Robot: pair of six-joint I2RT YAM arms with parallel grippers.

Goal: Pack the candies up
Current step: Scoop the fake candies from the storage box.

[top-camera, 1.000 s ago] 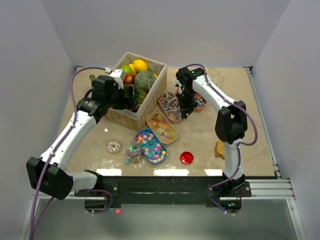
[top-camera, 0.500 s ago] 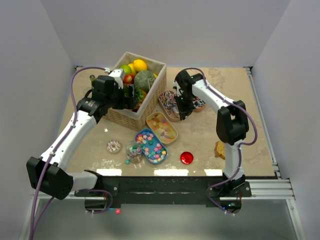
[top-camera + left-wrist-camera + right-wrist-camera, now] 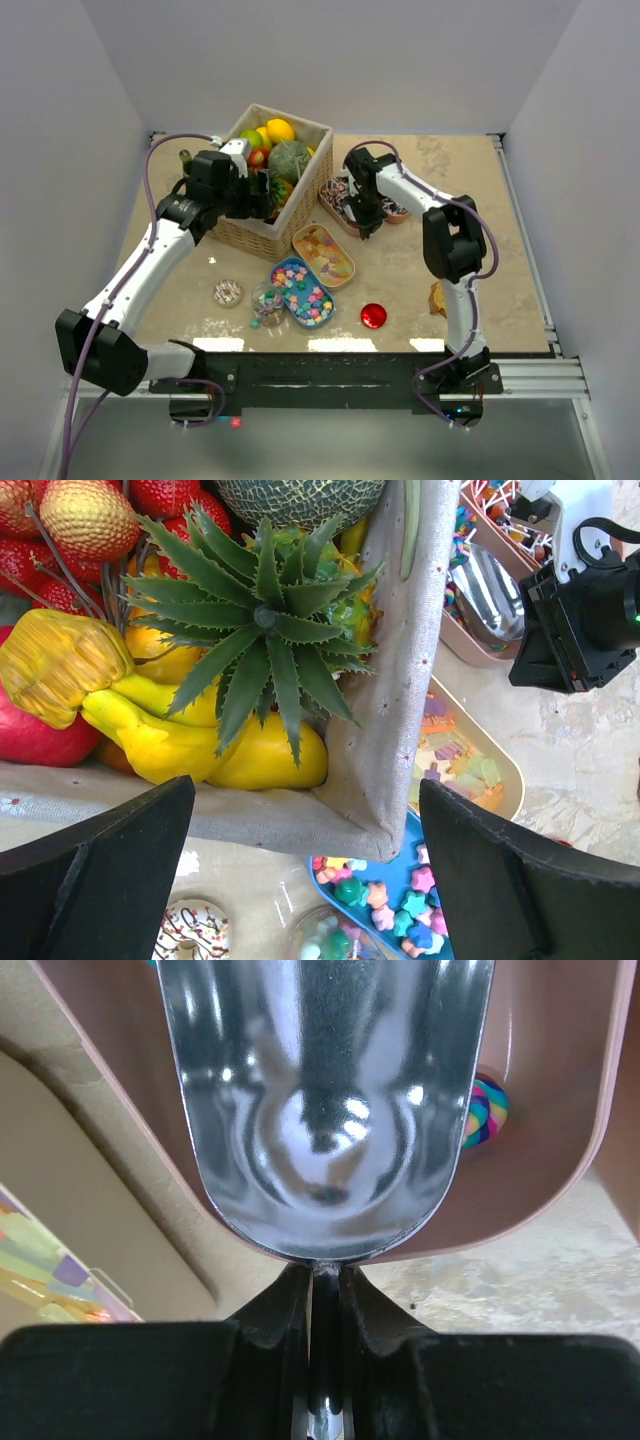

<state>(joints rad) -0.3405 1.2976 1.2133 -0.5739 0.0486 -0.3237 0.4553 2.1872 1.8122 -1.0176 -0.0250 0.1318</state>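
My right gripper (image 3: 322,1290) is shut on the thin handle of a metal scoop (image 3: 320,1090). The scoop's empty bowl lies inside a pink tray (image 3: 540,1160), beside one striped candy (image 3: 485,1110). From above, that tray (image 3: 332,192) holds striped candies next to the right gripper (image 3: 362,215). A yellow tray (image 3: 323,254) holds pastel gummies. Star-shaped candies lie in a blue tray (image 3: 302,292), and a round clear container (image 3: 267,300) holds a few sweets. My left gripper (image 3: 310,860) hangs open above the basket's near corner with nothing between its fingers.
A lined wicker basket (image 3: 250,232) full of toy fruit stands at the back left, under the left arm. A sprinkled doughnut (image 3: 227,292) lies left of the clear container. A red round thing (image 3: 373,316) and a brownish piece (image 3: 438,297) lie near the front right. A second pink tray (image 3: 397,208) sits behind the right gripper.
My right gripper has come down with the scoop, bringing its bowl into the pink tray. The left arm has stayed still.
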